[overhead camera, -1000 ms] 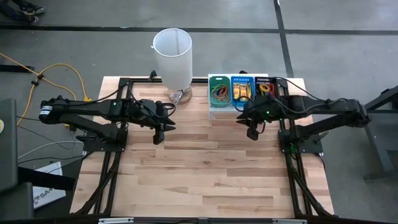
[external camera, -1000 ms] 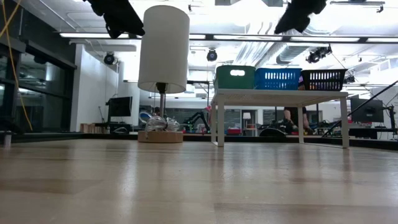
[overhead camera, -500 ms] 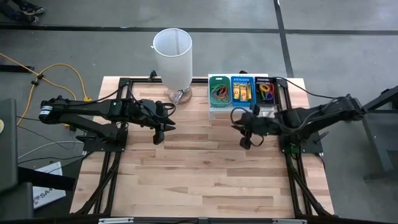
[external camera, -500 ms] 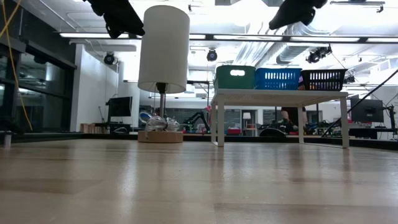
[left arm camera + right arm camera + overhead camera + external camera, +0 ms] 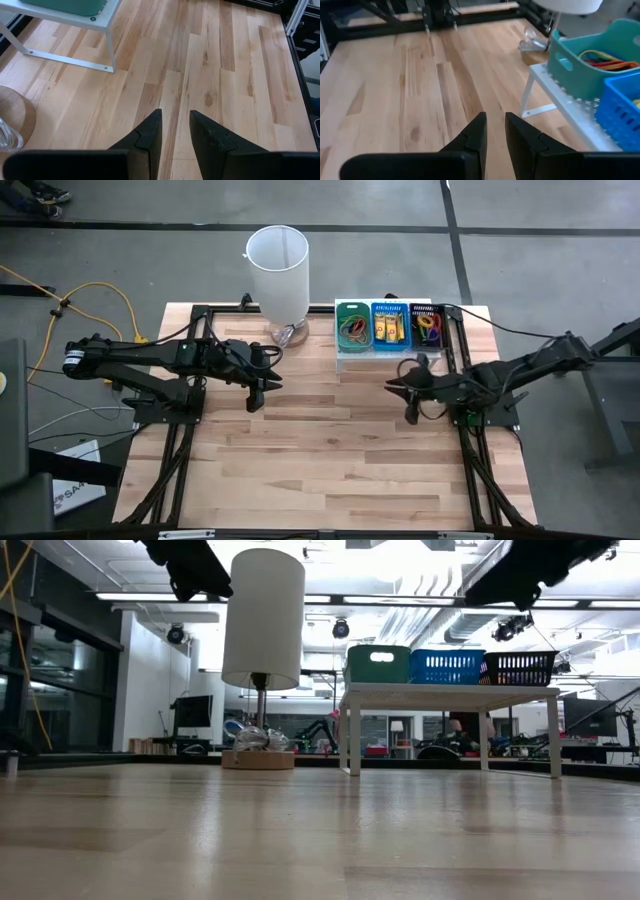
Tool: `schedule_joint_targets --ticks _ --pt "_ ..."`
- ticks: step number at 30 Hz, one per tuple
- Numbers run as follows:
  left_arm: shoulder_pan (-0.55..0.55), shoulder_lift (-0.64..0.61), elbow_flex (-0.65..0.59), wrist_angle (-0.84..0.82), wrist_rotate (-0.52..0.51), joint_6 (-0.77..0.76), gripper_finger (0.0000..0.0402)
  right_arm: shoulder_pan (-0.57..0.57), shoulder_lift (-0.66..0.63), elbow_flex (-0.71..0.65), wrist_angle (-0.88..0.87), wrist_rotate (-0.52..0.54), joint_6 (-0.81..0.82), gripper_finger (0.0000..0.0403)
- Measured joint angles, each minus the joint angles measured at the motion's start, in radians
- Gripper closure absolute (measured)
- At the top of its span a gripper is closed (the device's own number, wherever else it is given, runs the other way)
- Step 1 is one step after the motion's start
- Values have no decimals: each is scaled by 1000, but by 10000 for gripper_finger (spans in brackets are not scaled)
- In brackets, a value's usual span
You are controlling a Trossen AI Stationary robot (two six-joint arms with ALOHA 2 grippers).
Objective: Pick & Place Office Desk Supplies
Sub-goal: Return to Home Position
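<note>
The office desk supplies lie in three trays on a white stand (image 5: 345, 357) at the table's far right. Coloured rubber bands fill the green tray (image 5: 352, 327), yellow packets the blue tray (image 5: 389, 328), and coloured rings the black tray (image 5: 428, 325). My left gripper (image 5: 254, 400) hangs open above the bare wood, left of centre, with nothing between its fingers (image 5: 150, 132). My right gripper (image 5: 410, 412) hovers just on the near side of the stand. Its fingers (image 5: 476, 134) stand a narrow gap apart and are empty. The green tray with its bands (image 5: 605, 57) shows beside it.
A tall white cylinder lamp (image 5: 278, 265) on a round wooden base (image 5: 258, 758) stands at the far edge, left of the stand. Black frame rails (image 5: 170, 440) run along both sides of the table. The wood between the arms and toward the near edge (image 5: 320, 470) is bare.
My right gripper has sunk and drawn back from over the trays toward the table's near edge, while the wrist has turned and the arm has swung out to the right. Its finger gap looks unchanged.
</note>
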Motion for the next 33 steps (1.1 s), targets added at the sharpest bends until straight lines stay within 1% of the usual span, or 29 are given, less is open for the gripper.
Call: schedule_joint_targets --ticks 6,14,20,27,33 --pt "0 0 0 0 0 0 307 0 -171 -130 69 -28 -69 345" --pt "0 0 0 1 0 0 307 0 -351 -268 113 -27 -77 345" --pt "0 0 0 1 0 0 307 0 -465 -358 192 -111 -142 345" --pt "0 0 0 1 0 0 307 0 -586 -429 203 -153 -151 345" --pt "0 0 0 1 0 0 306 0 -669 -462 188 -156 -156 345"
